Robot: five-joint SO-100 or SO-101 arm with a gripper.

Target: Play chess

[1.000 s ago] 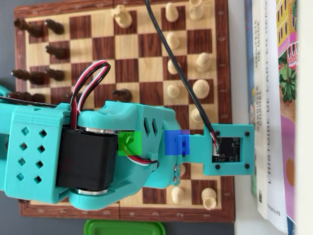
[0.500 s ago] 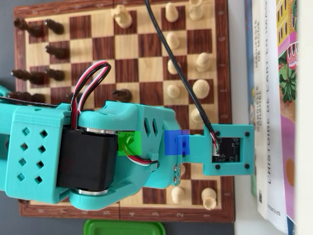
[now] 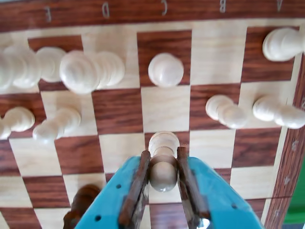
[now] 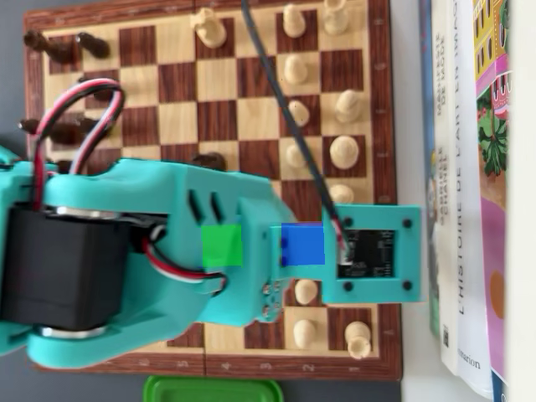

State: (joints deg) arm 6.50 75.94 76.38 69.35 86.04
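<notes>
Here, low centre of the wrist view, the gripper (image 3: 163, 174) is clamped on a pale pawn (image 3: 163, 160), pinched at mid-body, likely so it travels upright. The base is hidden, so lifted or standing is unclear. Other pale pieces stand apart above it. The wooden chessboard (image 4: 251, 75) lies flat; books (image 4: 469, 167) stack along the overhead frame's right edge, and a green lid (image 4: 213, 389) sits at the bottom.

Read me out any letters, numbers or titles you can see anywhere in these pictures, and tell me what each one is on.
"D", "C", "B": file letters on the chessboard border, wrist view, seen upside down.
"4": rank number on that border's right side, wrist view; faint.
"HISTOIRE DE L'ART": part of the white book spine, overhead view.
Other book spines: lettering too small to read.
Border numbers in the overhead view: blurred.
</notes>
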